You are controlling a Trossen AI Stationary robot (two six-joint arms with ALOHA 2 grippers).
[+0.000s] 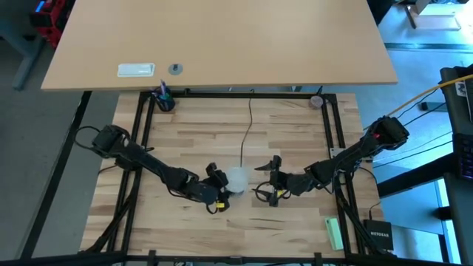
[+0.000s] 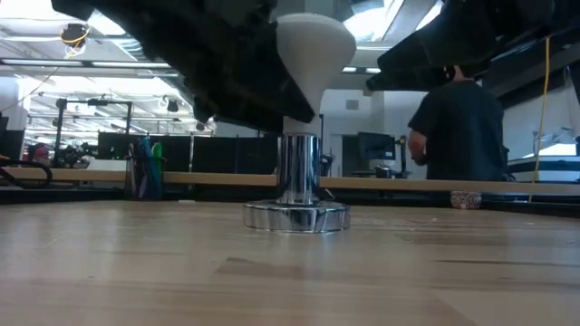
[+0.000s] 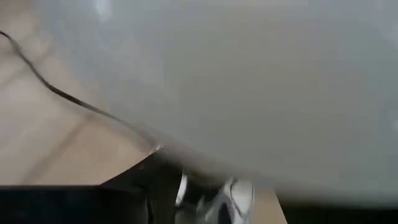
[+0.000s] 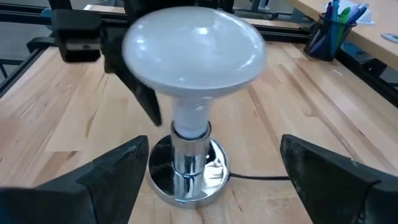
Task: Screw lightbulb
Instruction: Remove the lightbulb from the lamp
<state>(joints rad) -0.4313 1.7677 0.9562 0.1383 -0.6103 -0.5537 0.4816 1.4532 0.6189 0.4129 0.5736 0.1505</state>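
The frosted white lightbulb (image 4: 193, 46) stands upright, dome up, with its neck in the round silver socket (image 4: 186, 162), which rests by its wide foot on the wooden table (image 2: 297, 213). The socket's thin black cord (image 1: 250, 125) runs toward the far edge. My left gripper (image 1: 220, 186) is at the bulb's left side, half open; the bulb fills the left wrist view (image 3: 249, 81). My right gripper (image 1: 267, 179) is open just right of the bulb, with its fingers (image 4: 118, 168) standing apart and touching nothing. My left gripper is letting go of the lightbulb at the dome's underside and neck (image 4: 163, 102), coming at a slant from the table's left. One dark finger (image 4: 144, 96) shows beside the neck; the bulb hides the other. The bulb stands upright with its base in the socket.
A pen cup (image 1: 163, 98) and a small cup (image 1: 317, 100) stand at the far corners inside the black frame (image 1: 244, 94). A green object (image 1: 334, 233) lies near the front right. A person (image 2: 453, 136) stands in the room beyond the table.
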